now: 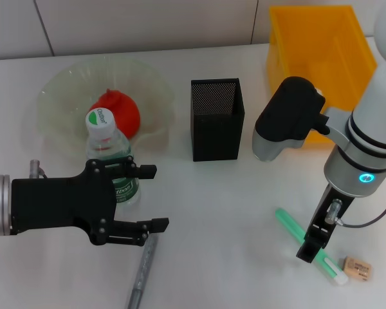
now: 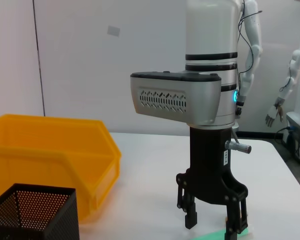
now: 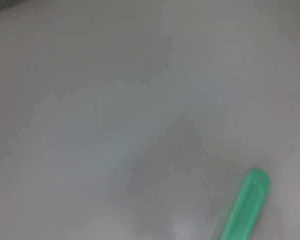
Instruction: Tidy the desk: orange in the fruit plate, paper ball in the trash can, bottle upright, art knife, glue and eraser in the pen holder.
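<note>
Right tool (image 1: 311, 246) straddles the diagonal green glue (image 1: 289, 223) (jaws apart); left tool (image 1: 145, 197) gapes beside upright bottle (image 1: 109, 158).

1 bottle (image 1: 111, 158), 1 orange (image 1: 116, 114), 1 fruit plate (image 1: 58, 96), 1 pen holder (image 1: 217, 118), 1 yellow bin (image 1: 321, 48), 1 green stick (image 1: 309, 244), 1 eraser (image 1: 358, 268), 1 grey art knife (image 1: 141, 270).

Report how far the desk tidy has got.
Done: the orange lies in the fruit plate and the bottle stands upright, with the open left gripper beside it. In hand: the right gripper is down over the green glue stick. Left: the art knife and eraser on the desk; the pen holder looks empty.
</note>
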### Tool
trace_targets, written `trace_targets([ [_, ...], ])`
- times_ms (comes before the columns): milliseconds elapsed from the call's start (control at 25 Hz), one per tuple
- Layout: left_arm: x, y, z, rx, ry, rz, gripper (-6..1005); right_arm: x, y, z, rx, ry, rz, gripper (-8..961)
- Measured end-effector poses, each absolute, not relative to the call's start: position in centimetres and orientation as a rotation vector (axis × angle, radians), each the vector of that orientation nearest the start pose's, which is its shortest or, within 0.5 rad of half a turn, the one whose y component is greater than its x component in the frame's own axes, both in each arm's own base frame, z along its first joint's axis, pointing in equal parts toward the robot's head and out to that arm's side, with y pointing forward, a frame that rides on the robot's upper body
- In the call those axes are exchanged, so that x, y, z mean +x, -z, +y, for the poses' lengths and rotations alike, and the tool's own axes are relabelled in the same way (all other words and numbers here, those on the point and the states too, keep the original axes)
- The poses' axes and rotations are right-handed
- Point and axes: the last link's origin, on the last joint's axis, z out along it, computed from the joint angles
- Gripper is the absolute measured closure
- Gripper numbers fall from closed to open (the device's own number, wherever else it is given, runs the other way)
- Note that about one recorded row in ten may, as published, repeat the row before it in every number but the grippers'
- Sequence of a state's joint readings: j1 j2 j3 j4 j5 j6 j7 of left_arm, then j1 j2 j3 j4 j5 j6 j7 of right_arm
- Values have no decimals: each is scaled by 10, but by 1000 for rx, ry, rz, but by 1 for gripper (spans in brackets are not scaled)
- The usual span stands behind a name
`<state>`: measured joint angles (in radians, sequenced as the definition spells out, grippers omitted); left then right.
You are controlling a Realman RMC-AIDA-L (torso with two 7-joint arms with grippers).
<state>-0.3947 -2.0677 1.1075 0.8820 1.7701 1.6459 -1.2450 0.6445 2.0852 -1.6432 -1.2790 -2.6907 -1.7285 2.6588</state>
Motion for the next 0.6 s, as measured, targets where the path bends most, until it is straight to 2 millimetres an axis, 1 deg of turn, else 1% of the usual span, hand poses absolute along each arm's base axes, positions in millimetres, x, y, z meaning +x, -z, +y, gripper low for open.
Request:
trace_targets([
  [200,-228,10,295,-2960,697,-102,135,190,36,315,-2628,1029,884,226],
  [440,-229,11,295,-2960,698,-101,135,191,37,314,-2629,1036,882,389],
  [600,-229,10,295,-2958,698,-98,135,191,39,314,-2629,1043,873,435],
])
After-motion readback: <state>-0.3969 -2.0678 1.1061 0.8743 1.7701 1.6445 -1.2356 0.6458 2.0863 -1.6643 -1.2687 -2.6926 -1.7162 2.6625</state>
